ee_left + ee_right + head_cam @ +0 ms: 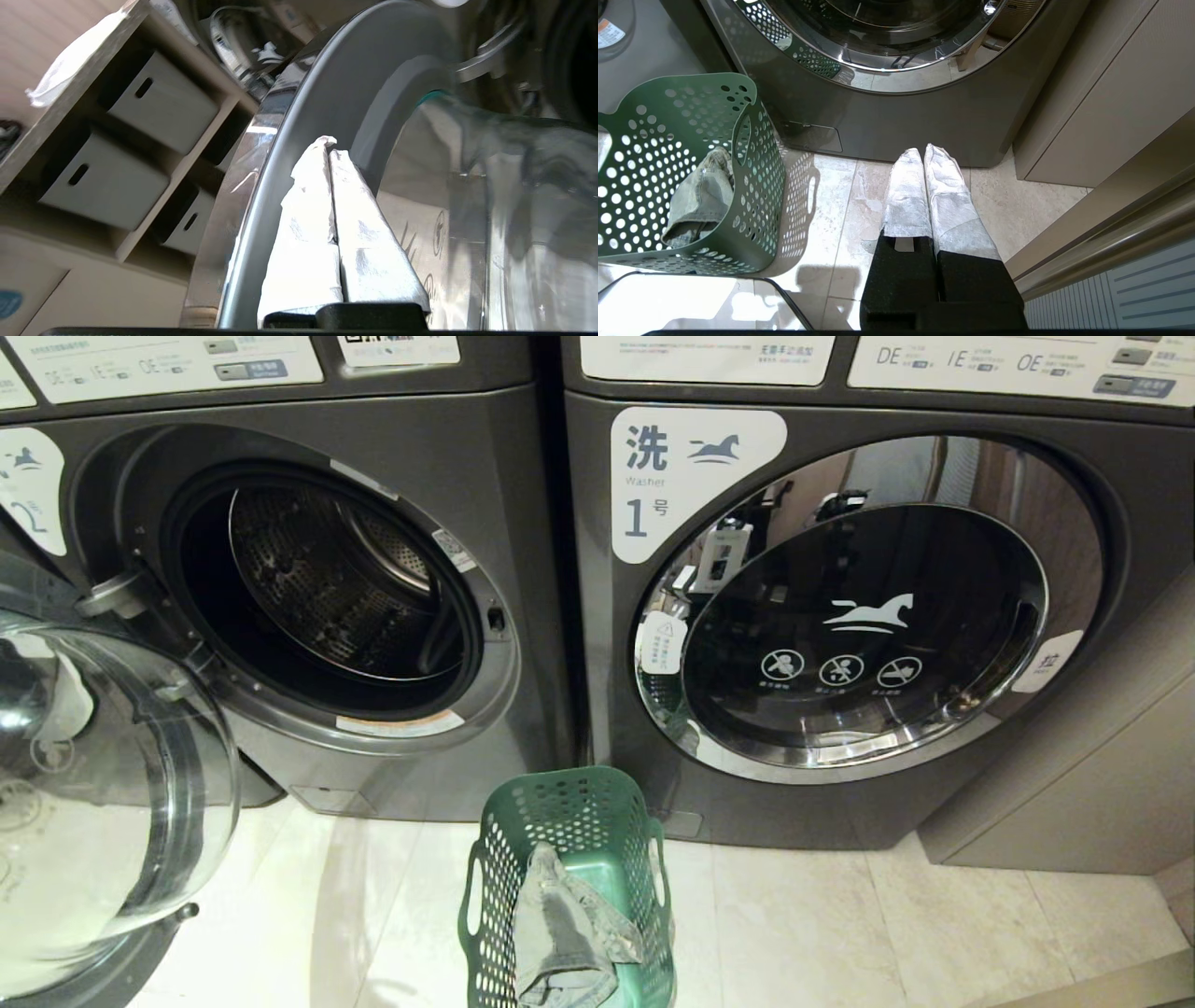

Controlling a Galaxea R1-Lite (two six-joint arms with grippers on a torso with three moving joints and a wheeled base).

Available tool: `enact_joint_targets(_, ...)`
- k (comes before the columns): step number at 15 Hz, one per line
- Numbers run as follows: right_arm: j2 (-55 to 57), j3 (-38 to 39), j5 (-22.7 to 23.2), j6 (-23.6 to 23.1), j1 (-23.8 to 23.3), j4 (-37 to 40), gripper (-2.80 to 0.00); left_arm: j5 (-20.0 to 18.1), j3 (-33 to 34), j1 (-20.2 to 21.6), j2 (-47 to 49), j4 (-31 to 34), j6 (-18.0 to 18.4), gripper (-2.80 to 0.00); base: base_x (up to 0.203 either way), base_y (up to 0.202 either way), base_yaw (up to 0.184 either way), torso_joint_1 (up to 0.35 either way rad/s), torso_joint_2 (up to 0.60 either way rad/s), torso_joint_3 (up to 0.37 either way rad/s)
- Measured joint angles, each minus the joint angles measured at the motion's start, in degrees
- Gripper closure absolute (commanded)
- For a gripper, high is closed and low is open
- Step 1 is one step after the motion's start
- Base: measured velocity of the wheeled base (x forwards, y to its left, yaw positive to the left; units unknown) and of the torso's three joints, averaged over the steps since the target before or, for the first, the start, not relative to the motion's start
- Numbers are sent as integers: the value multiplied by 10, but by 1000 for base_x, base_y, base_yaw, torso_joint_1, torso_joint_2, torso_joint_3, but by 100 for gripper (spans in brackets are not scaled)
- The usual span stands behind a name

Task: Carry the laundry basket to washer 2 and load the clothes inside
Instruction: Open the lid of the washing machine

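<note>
Basket (569,887) sits on floor between both washers, shirt (565,929) inside. Your left gripper (332,151) closed, empty, beside open door (280,154); right gripper (924,154) closed, empty. Risk: arm knocks door.

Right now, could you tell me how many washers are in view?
2: washer 2 on the left, its door swung open; washer 1 on the right, door closed. Others may be out of view.

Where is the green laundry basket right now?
In the head view the laundry basket stands on the floor, bottom centre, before the gap between open washer 2 and closed washer 1.
</note>
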Motion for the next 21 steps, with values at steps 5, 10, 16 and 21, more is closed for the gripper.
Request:
enact_joint_targets(5,0,0,0,0,0,0,0,3,-14,69,35,-7,0,0,0,0,0,0,0,0)
enact_joint_targets(10,0,0,0,0,0,0,0,-10,-60,111,73,-11,-5,0,0,0,0,0,0,0)
enact_joint_targets(16,0,0,0,0,0,0,0,-2,48,-49,-6,-7,-133,0,0,0,0,0,0,0)
enact_joint_targets(21,0,0,0,0,0,0,0,50,307,-273,-174,15,-189,0,0,0,0,0,0,0)
